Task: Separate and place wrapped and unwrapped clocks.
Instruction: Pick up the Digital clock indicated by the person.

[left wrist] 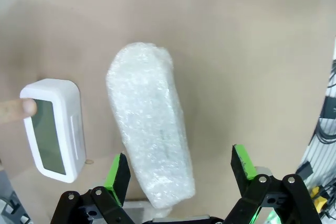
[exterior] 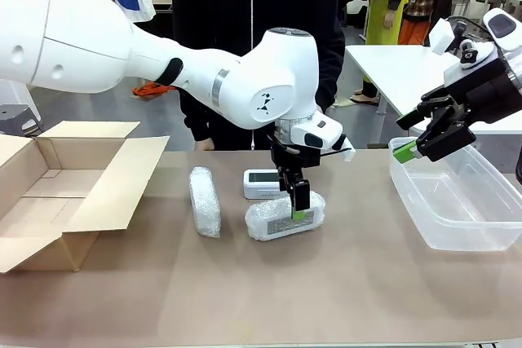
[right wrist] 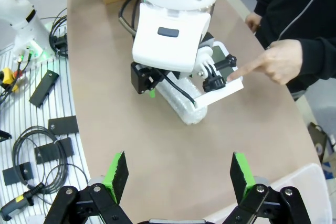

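1. Bundle under work: the centre bundle (exterior: 273, 222), an oblong in bubble wrap, lies flat on the table (exterior: 367, 291) at lower middle of the front view. In the left wrist view it runs from upper middle down to the bottom edge.
2. Left gripper (exterior: 298, 201) stands over it, pointing straight down. Jaws are spread, with one green pad on each side of the bundle's narrow width, and neither pad is clearly pressing. Judged: it is lined up to close across the short axis, the easier span on soft wrap.
3. Bare clock (exterior: 263, 183) sits just behind the centre bundle, close to it but apart. A person's hand (right wrist: 275, 61) points at it from the far side, and the fingertip seems to touch one end. This is likely to mark it as the unwrapped one.
4. Second bundle (exterior: 205, 201) lies left of centre, apart from the other two and on the side nearer the cardboard box.
5. Cardboard box (exterior: 114, 185) stands open at far left and the clear tub (exterior: 457, 234) at far right. Judged: these are one destination per kind, but which takes which cannot be told.
6. Right gripper (exterior: 412, 149) hangs above the tub's left end with jaws spread and nothing between them. It is probably parked clear of the left arm's reach.
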Motion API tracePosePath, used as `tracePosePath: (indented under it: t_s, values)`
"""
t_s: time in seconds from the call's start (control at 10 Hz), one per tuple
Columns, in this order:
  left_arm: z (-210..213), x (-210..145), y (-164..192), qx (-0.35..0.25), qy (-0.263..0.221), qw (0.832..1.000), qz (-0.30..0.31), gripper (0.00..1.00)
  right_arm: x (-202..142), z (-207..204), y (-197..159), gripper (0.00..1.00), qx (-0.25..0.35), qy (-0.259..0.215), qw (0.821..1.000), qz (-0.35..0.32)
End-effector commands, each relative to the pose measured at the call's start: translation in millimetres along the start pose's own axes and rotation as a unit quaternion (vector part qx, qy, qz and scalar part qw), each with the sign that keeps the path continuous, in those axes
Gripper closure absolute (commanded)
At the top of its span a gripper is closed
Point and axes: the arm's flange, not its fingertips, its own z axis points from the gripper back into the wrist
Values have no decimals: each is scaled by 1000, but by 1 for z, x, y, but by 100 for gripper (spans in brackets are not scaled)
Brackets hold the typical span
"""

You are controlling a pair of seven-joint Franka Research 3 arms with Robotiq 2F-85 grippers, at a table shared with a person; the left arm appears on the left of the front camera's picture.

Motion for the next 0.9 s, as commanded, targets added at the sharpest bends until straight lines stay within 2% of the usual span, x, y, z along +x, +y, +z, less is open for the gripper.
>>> tracePosePath:
  t_s: [0.0,0.3,0.8]
  values:
    - [-5,11,9,42,-8,999,14,0,0,-3,-3,0,12,-14,1000,5]
    - [-17,13,16,10,12,1000,4,0,0,-3,-3,0,12,-14,1000,5]
    - [-35,7,21,-2,22,1000,22,0,0,-3,-3,0,12,-14,1000,5]
